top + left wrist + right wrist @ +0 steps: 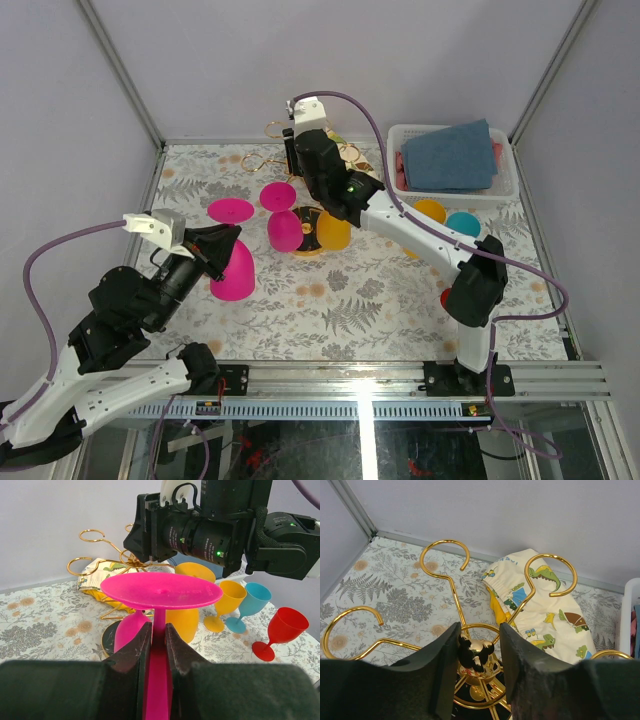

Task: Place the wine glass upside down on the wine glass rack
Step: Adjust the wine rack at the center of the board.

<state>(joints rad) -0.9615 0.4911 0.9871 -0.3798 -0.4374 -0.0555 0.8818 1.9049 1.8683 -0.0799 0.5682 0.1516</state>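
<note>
Nearest, over the left half of the desk, the left gripper (157,630) has its fingers (131,655) pressed together on the stem of the magenta wine glass (161,590). The flat foot points ahead toward the rack and the bowl trails back toward the arm. Gripping low on the stem likely keeps the foot and upper stem free to slide into a loop.

Near the desk's middle, toward its far edge, stands the wine glass rack (476,654). The glass is well short of it and not yet hung. The right gripper (479,630) hangs over the rack with its fingers apart on either side of the knob on the central post. They are close to it but not visibly clamped, probably there to steady the stand. Several loop arms (446,542) are empty. Another magenta glass (285,230) and an orange one (333,232) sit by the base; I cannot tell whether they are hung.

Further right stand orange (227,597), teal (252,597) and red (285,625) glasses. A dinosaur-print cloth (540,610) lies behind the rack, and a white basket (400,135) fills the far right corner.
</note>
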